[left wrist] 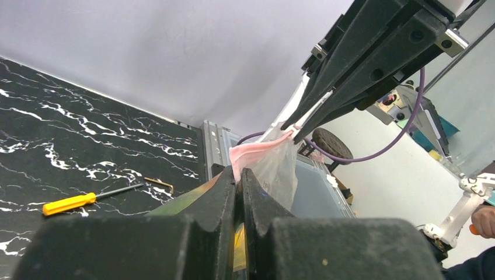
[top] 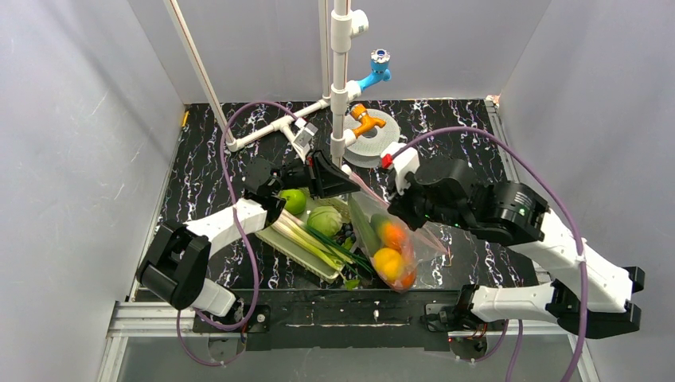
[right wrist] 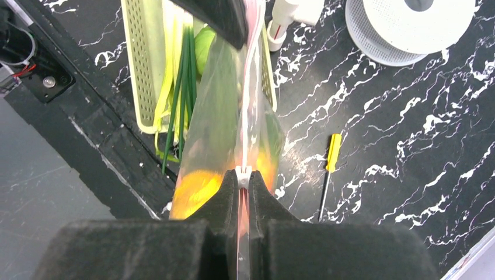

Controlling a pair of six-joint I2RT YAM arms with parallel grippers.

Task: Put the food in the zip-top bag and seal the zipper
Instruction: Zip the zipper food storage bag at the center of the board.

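Sealing step, zip-top bag (top: 396,248) held at the mouth by both hands. The clear bag hangs from its mouth edge above the near part of the black marbled worktop (top: 470,135), and the overhead view does not show whether its lower end rests on the surface. Inside lie the food items: an orange round fruit (top: 392,233), a yellow round fruit (top: 388,263) below it, and a green cucumber (top: 368,231) along the left side. No toy fruit lies loose on the worktop, so loading appears complete and closing the zipper (left wrist: 257,153) is judged the step in hand.

The pinkish-red strip runs taut between the two hands. The left hand (top: 349,185) is closed on one end of it and the right hand (top: 396,204) is pinched shut partway along it; each wrist view shows the strip entering its own jaws. Whether the tracks between the pinches are already pressed together cannot be told.

The next move probably calls for one hand to anchor its end while the other slides along the strip under pressure, keeping the mouth straight so the weight of the food does not pull it open.

Just beside the bag stands a pale green mesh basket (top: 298,248) of greens. A yellow-handled screwdriver (right wrist: 331,153) lies apart on the worktop.
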